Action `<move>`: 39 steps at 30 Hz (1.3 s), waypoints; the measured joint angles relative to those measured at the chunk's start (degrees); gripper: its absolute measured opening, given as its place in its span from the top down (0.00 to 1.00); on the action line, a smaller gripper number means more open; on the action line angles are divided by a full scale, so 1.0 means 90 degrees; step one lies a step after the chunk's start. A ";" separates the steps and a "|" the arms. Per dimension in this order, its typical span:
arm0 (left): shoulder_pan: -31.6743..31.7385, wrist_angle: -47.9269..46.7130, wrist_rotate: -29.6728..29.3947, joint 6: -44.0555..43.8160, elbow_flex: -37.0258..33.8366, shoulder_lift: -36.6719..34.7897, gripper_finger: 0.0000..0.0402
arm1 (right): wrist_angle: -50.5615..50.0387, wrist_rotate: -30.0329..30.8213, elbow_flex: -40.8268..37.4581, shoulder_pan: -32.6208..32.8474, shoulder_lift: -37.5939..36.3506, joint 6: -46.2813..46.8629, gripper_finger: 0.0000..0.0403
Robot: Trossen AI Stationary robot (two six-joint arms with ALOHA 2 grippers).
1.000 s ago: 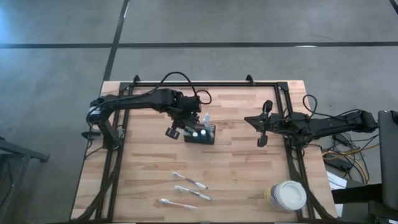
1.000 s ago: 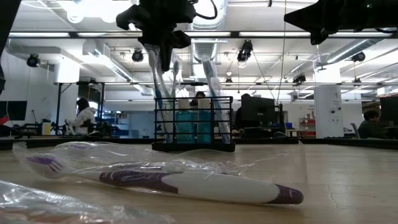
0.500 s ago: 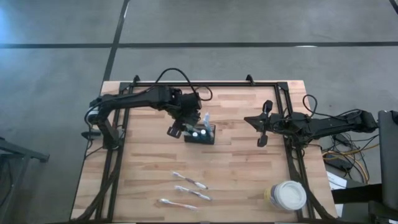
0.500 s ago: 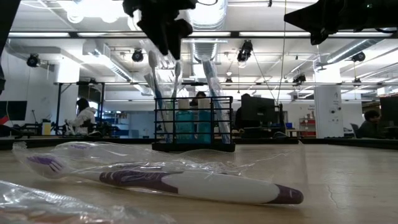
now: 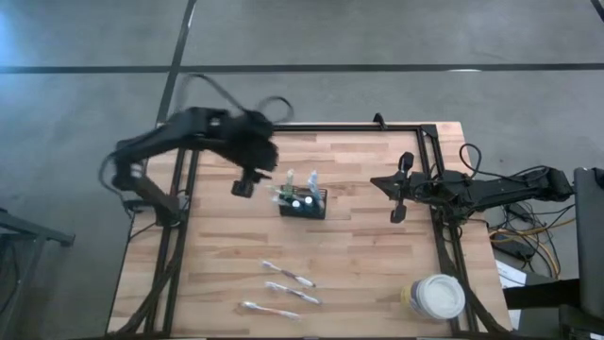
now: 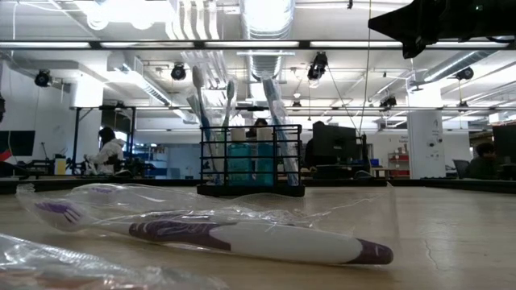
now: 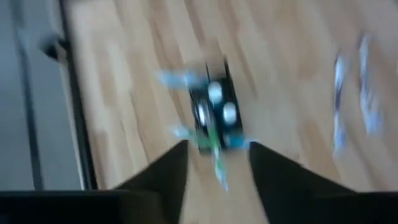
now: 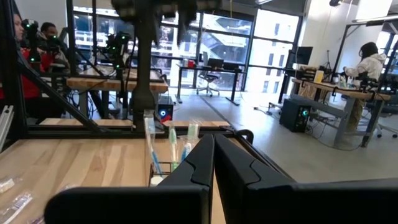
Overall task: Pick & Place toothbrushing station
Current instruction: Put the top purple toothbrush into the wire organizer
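Note:
The toothbrushing station (image 5: 303,204), a small black mesh caddy, stands on its base on the wooden table near the middle, with several toothbrushes (image 6: 230,121) upright in it. My left gripper (image 5: 243,185) hangs open above the table to the caddy's left, clear of it. The left wrist view looks down on the caddy (image 7: 215,117) beyond the gripper (image 7: 216,152), whose fingers are spread. My right gripper (image 5: 379,181) waits shut and level to the caddy's right, its fingers (image 8: 213,155) closed together.
Three wrapped toothbrushes (image 5: 288,293) lie on the table toward its near edge; one of them (image 6: 242,238) fills the low view's foreground. A round white tub (image 5: 436,297) stands at the near right corner. A black frame rail (image 5: 179,236) runs along the table's edges.
My left gripper has come up off the tops of the toothbrushes in the caddy. It rose quickly and swung toward the table's left edge, leaving the low view. The brushes and the caddy stay where they were.

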 joint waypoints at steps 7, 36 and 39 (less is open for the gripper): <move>-0.0029 0.3417 0.0347 -0.0620 -0.2537 -0.2360 0.97 | -0.0005 0.0000 0.0000 0.0000 0.0001 0.0013 0.98; -0.0015 0.9268 -0.0661 -0.1813 -1.2031 -0.8860 1.00 | -0.0024 -0.0003 -0.0206 0.0000 0.0002 0.0294 0.98; -0.0012 0.9265 -0.0694 -0.1796 -1.2248 -0.8918 1.00 | 0.0015 -0.0003 -0.0206 0.0000 0.0002 0.0410 0.98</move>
